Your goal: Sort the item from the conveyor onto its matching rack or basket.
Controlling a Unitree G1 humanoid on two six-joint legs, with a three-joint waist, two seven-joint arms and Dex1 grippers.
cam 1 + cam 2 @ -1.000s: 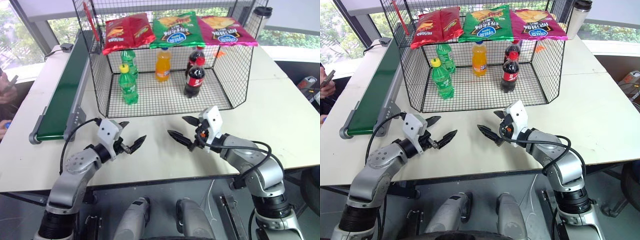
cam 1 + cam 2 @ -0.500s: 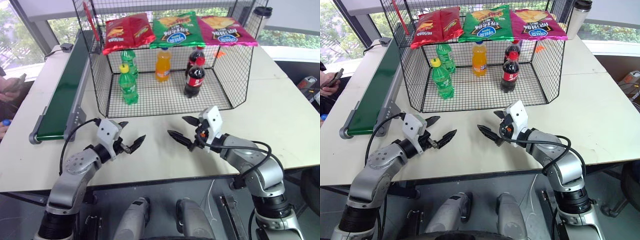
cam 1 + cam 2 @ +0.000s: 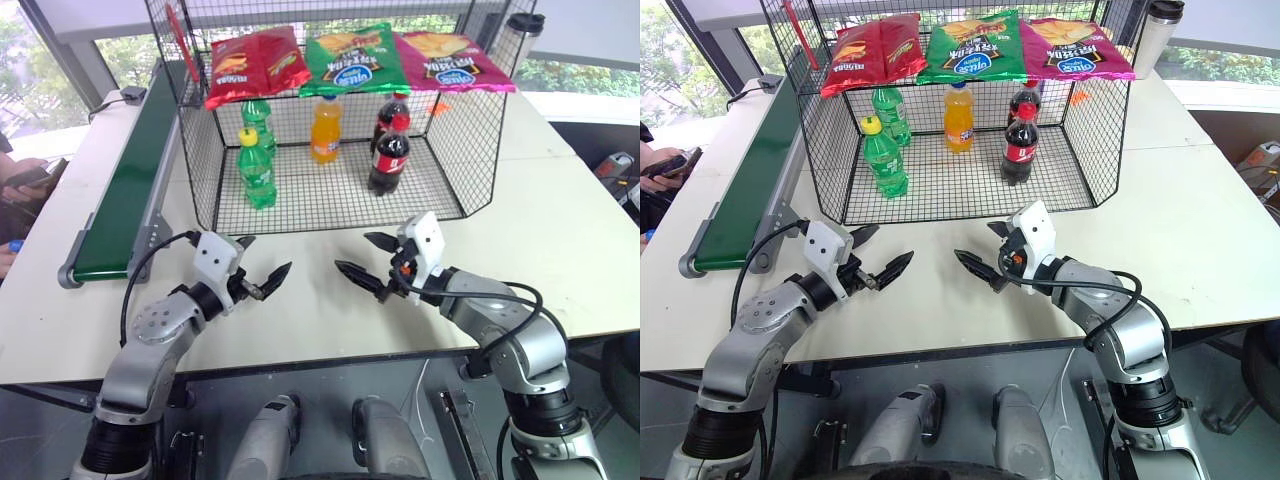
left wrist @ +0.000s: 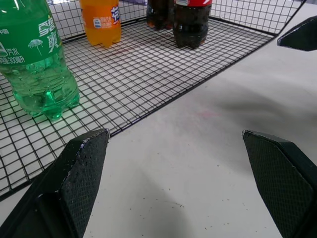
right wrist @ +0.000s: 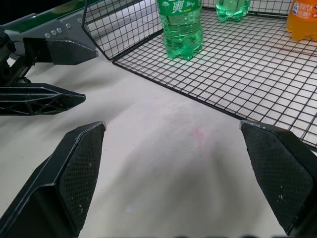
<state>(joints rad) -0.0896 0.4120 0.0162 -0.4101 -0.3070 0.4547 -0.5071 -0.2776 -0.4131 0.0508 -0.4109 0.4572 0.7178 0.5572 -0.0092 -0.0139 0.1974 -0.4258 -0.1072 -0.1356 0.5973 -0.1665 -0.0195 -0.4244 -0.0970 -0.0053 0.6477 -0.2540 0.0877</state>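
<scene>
Presently left gripper (image 3: 268,255) and right gripper (image 3: 352,252) gape wide, empty, above the table; long dark green conveyor belt (image 3: 125,190) lies bare; blue speck (image 3: 12,245) at far left may be the soda bottle's cap, cannot tell; risk: grabbing the blue-capped bottle (image 3: 325,128) inside the black wire-mesh cage (image 3: 440,150) instead

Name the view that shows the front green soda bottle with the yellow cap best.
The right eye view: the green soda bottle with the yellow cap stands whole, cap to base, on the black wire-mesh cage floor. Left eye view matches. Both wrist views cut off its cap.
</scene>
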